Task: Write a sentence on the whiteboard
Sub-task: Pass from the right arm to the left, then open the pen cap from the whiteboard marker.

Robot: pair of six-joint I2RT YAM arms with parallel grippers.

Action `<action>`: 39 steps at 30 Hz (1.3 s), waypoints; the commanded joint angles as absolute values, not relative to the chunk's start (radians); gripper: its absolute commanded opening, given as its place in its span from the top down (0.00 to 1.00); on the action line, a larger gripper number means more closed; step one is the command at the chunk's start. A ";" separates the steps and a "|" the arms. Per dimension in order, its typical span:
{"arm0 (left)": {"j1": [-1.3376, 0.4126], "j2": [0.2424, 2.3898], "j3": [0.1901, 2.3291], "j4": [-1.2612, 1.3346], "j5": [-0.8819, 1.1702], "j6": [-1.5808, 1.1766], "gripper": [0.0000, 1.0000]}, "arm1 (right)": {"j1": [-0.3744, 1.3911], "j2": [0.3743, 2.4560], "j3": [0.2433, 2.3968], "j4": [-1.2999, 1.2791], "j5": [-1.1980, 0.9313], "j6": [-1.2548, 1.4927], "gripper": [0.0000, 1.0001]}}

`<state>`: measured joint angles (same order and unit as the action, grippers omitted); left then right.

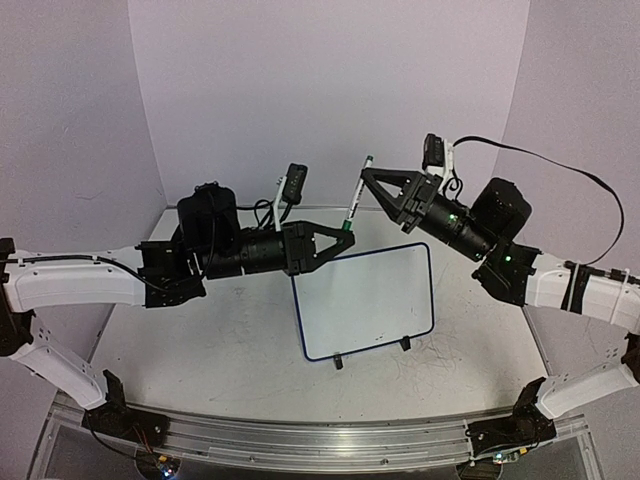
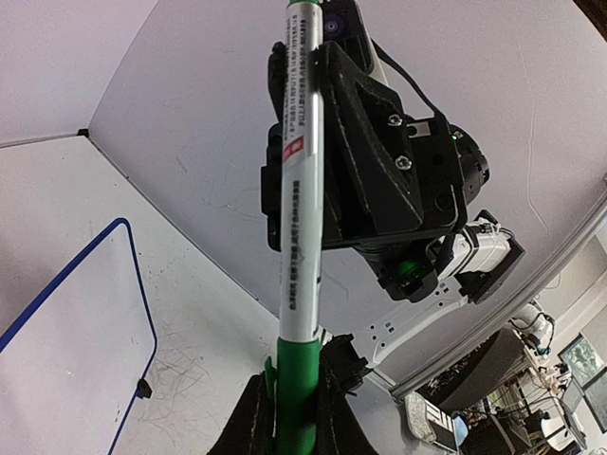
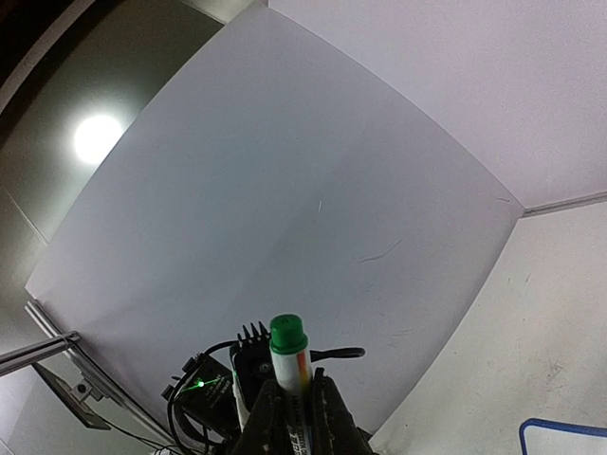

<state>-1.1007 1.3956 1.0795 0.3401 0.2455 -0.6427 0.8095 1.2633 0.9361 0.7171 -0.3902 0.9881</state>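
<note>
Looking down from the top camera, we see both arms reaching inward and meeting over the table (image 1: 200, 340), with a green marker (image 1: 356, 195) held in the air between them. The marker stands steeply, its upper end leaning a little toward the right arm.

The left gripper (image 1: 345, 236) is clenched on the marker's lower end. In the left wrist view its fingers (image 2: 248, 417) press on either side of the wide green cap (image 2: 296, 379), and the white printed barrel rises from there. The right gripper (image 1: 366, 176) is clamped on the same marker higher up. In the right wrist view its fingers (image 3: 327, 417) pinch the barrel just under the green end plug (image 3: 287, 334).

We find the whiteboard (image 1: 380, 300) on the table below the two grippers, turned slightly askew. Its thin blue rim runs all round a white face, and its two black feet (image 1: 338, 362) sit along the near edge. From above, its far left corner falls just under the left gripper's tip, but the marker hangs above the board without touching it. We can tell that the board is propped up on its feet. Faint grey scribbles (image 1: 440, 355) mark the tabletop beside the board's near right corner.
</note>
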 commanded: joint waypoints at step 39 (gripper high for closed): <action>-1.091 1.363 1.388 -0.449 0.392 -0.178 1.00 | 0.811 1.406 1.535 -0.496 -0.846 0.258 0.29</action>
<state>-1.0927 1.3647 1.3411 -0.4390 0.3258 -0.1875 0.8139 1.3620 1.4884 -0.4751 -0.6339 0.2848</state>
